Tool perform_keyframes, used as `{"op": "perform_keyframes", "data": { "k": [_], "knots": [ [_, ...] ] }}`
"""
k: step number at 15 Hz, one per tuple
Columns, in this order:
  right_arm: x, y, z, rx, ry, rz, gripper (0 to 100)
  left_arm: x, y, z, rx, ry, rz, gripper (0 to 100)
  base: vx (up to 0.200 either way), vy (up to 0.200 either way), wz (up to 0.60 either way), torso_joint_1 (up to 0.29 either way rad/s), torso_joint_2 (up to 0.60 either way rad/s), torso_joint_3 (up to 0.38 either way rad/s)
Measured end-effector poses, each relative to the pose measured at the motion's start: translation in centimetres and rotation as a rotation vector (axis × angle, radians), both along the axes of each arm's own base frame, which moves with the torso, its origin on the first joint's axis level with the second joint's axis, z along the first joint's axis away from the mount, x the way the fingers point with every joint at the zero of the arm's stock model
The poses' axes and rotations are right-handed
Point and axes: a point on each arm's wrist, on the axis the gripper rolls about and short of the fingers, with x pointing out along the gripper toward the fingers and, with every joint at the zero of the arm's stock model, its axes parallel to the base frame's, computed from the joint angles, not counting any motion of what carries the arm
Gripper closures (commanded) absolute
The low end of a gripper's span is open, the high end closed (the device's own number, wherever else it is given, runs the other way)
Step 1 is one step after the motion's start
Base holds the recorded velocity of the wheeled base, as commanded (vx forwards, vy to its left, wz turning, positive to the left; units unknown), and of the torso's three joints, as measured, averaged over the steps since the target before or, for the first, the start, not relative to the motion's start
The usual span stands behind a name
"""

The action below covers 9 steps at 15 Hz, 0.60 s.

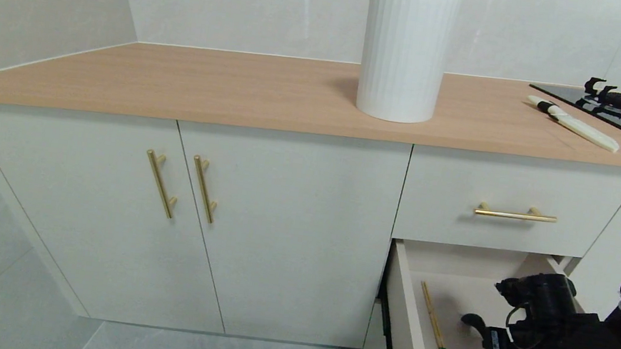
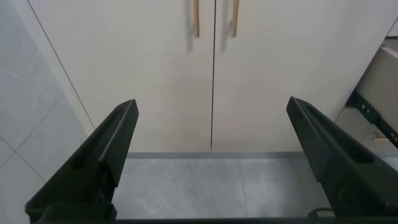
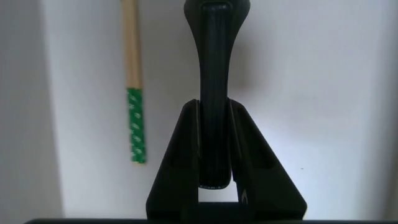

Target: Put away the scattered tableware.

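The black spoon (image 3: 211,68), judged light, rigid and slick, is pinched by its slender handle in the right end effector (image 3: 214,115) above the middle of the open drawer (image 1: 398,292); a mid-handle hold limits swivel. The right wrist view resolves that clamp, while the head view gives the layout, with the chopsticks (image 1: 437,335) along the drawer's left edge. The left end effector (image 2: 211,106) is spread wide.
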Motion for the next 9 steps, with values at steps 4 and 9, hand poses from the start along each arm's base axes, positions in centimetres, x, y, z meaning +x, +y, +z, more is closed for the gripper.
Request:
{"op": "perform_keyframes", "data": {
  "k": [4, 9],
  "knots": [
    [0.0, 0.0, -1.5, -0.007, 0.047, 0.002, 100, 0.0, 0.0, 0.0, 0.000, 0.000, 0.000, 0, 0.000, 0.000, 0.00, 0.000, 0.00, 0.000],
    [0.5, -0.3, -2.3, -0.006, 0.053, -0.009, 0, 0.0, 0.0, 0.0, 0.000, 0.000, 0.001, 0, 0.000, 0.000, 0.00, 0.000, 0.00, 0.000]
  ]
}}
